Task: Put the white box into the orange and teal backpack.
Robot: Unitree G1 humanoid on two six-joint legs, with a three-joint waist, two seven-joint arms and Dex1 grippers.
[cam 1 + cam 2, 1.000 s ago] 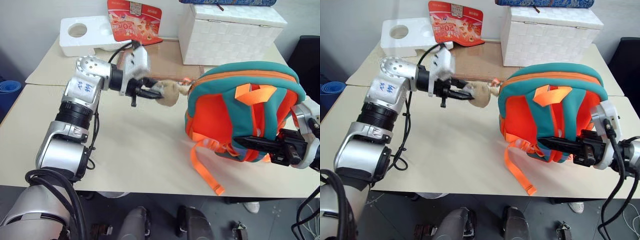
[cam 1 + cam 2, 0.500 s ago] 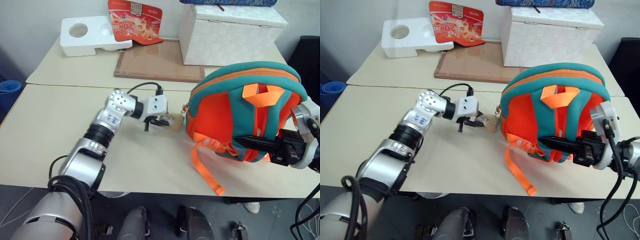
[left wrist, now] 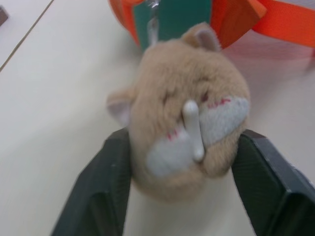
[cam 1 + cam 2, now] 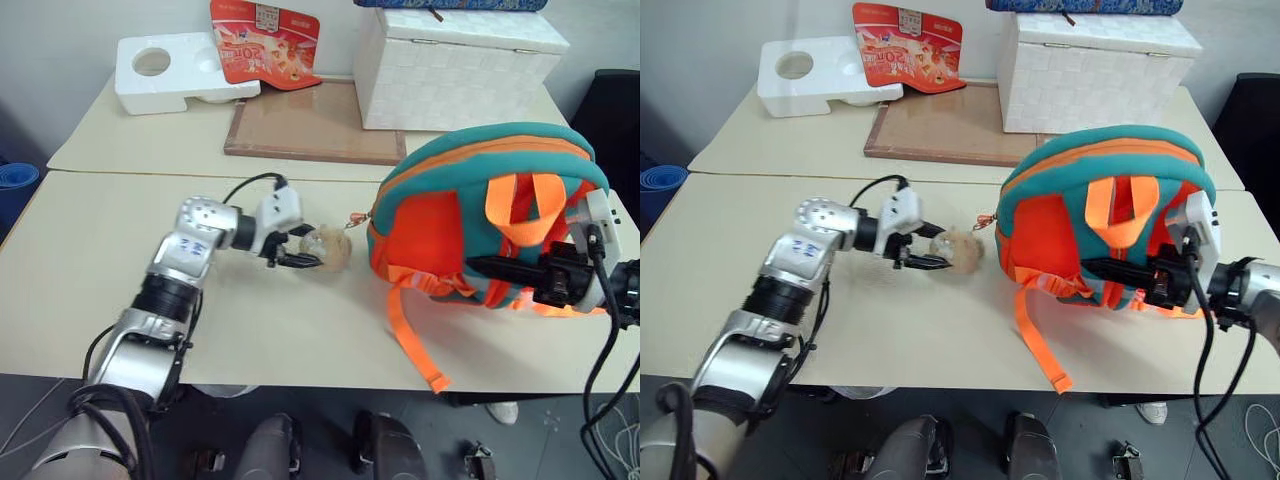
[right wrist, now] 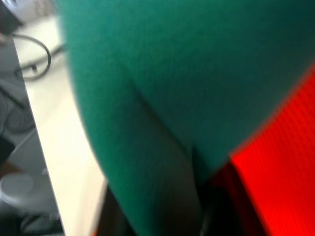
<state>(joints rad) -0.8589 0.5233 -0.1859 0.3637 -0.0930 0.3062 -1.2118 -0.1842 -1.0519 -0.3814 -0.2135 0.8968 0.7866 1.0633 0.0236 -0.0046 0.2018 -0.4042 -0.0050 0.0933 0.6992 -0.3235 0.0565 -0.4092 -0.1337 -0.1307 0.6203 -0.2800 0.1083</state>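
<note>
Beige tabletop (image 4: 300, 330), orange and teal backpack (image 4: 470, 215) upright at right, both grippers low over the table.
Right gripper (image 4: 490, 266): black fingers pressed into the backpack's orange front under the teal strap, nearly closed. Left gripper (image 3: 182, 162): fingers wide, one either side of the small tan plush bear (image 3: 184, 115) held above the table, tethered just beside the backpack. Farther back: brown flat board (image 4: 310, 125), white woven lidded box (image 4: 455, 65), red snack bag (image 4: 262, 42), white styrofoam block with round holes (image 4: 175, 70). White box: cannot tell where.
</note>
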